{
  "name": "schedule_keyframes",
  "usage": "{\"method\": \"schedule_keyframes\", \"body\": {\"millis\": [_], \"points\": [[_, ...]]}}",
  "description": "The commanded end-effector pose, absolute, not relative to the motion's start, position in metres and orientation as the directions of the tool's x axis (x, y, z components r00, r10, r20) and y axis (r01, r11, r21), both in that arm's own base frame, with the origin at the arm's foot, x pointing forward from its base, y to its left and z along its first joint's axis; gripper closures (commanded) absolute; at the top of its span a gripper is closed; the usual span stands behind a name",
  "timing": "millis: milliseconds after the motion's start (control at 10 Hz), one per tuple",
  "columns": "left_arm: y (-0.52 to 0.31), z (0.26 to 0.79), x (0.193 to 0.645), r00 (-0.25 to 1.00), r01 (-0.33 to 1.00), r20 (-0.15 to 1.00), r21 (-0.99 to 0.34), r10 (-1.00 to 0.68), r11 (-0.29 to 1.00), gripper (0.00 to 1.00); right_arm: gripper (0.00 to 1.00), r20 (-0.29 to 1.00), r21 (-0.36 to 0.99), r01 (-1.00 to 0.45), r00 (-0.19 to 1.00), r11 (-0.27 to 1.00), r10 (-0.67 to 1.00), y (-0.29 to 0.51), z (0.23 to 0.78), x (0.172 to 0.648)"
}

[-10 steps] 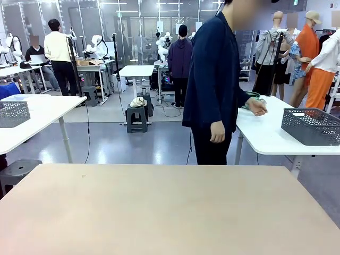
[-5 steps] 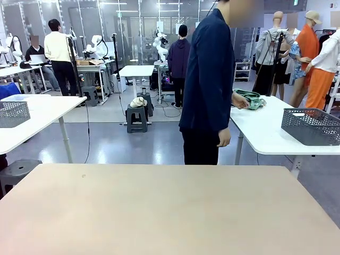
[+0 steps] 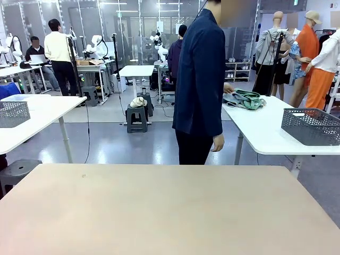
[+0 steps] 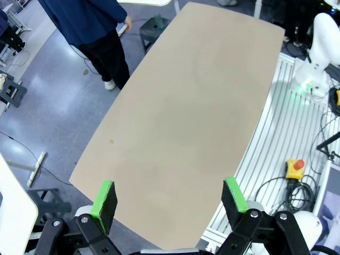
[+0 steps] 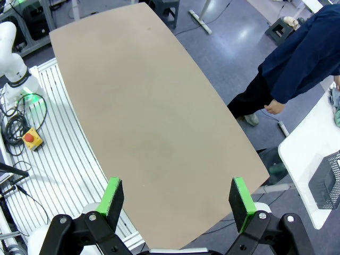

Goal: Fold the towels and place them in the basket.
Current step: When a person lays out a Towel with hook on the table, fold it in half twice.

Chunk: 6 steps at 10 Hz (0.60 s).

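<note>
A pile of towels (image 3: 243, 99), muted green on pale grey, lies on the white side table (image 3: 265, 133) behind the person, whose hand rests on it. A dark grey lattice basket (image 3: 312, 126) stands on that same table to the right; its corner (image 5: 325, 181) shows in the right wrist view. My left gripper (image 4: 170, 199) hangs open high above the bare beige table (image 4: 186, 122). My right gripper (image 5: 178, 204) is open too, high above that table (image 5: 154, 117), with nothing between its fingers.
The person in a dark blue jacket (image 3: 202, 79) stands just past the table's far edge. Another white table with a grey basket (image 3: 13, 113) stands at the left. Ribbed floor panels and an emergency stop button (image 4: 295, 168) lie beside the arm bases.
The person has stepped left along the side table, dragging the green and grey towels toward its far-left corner. Both grippers have stayed where they were.
</note>
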State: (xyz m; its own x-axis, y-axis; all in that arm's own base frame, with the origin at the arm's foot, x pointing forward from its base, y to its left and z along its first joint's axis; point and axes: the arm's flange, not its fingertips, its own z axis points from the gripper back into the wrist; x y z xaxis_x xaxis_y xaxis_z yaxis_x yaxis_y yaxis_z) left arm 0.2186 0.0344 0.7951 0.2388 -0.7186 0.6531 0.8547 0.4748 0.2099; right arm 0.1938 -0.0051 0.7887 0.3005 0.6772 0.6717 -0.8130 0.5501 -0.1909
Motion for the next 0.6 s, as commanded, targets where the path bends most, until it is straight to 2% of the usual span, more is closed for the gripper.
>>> {"method": "schedule_keyframes", "body": {"millis": [0, 500], "points": [[0.0324, 0.7955, 0.2188, 0.228, 0.860, 0.656, 0.211, -0.720, 0.465, 0.00, 0.00, 0.676, -0.193, -0.816, 0.292, 0.545, 0.676, -0.0047, 0.7891, 0.1935], [0.0324, 0.7955, 0.2188, 0.228, 0.860, 0.656, 0.211, -0.720, 0.465, 0.00, 0.00, 0.676, -0.193, -0.816, 0.292, 0.545, 0.676, -0.0047, 0.7891, 0.1935]]}}
